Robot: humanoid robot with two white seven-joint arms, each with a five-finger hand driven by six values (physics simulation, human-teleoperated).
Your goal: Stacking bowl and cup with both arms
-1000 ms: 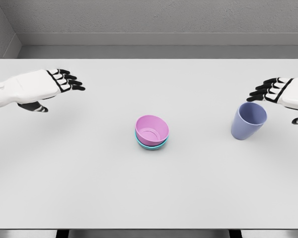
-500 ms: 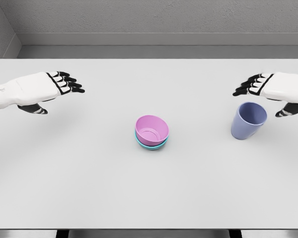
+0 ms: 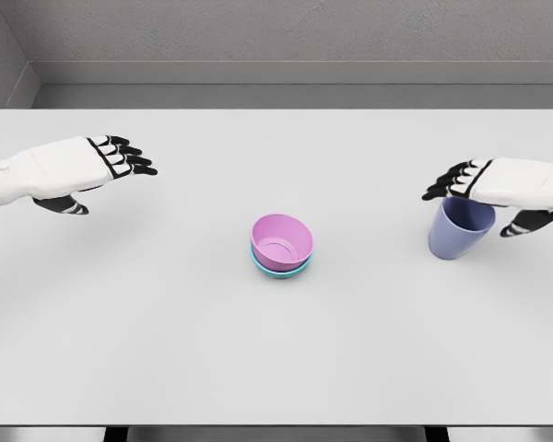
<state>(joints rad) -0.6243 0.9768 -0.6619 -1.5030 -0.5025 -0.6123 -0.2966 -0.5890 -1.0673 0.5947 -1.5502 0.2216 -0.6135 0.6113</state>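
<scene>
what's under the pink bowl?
The pink bowl sits nested in a teal bowl; only the teal rim shows along the lower edge. The rest of the teal bowl is covered. The pink bowl looks empty.

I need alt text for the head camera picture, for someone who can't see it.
A white robot's right hand hovers open over a blue cup on a white table. Mid-table, a pink bowl sits nested in a teal bowl; the left hand hangs open at left.

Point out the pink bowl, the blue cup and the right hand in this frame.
pink bowl [image 3: 281, 241], head view, on its inner wall.
blue cup [image 3: 453, 238], head view, on its outer side wall.
right hand [image 3: 500, 183], head view, on the back of the hand.
</scene>
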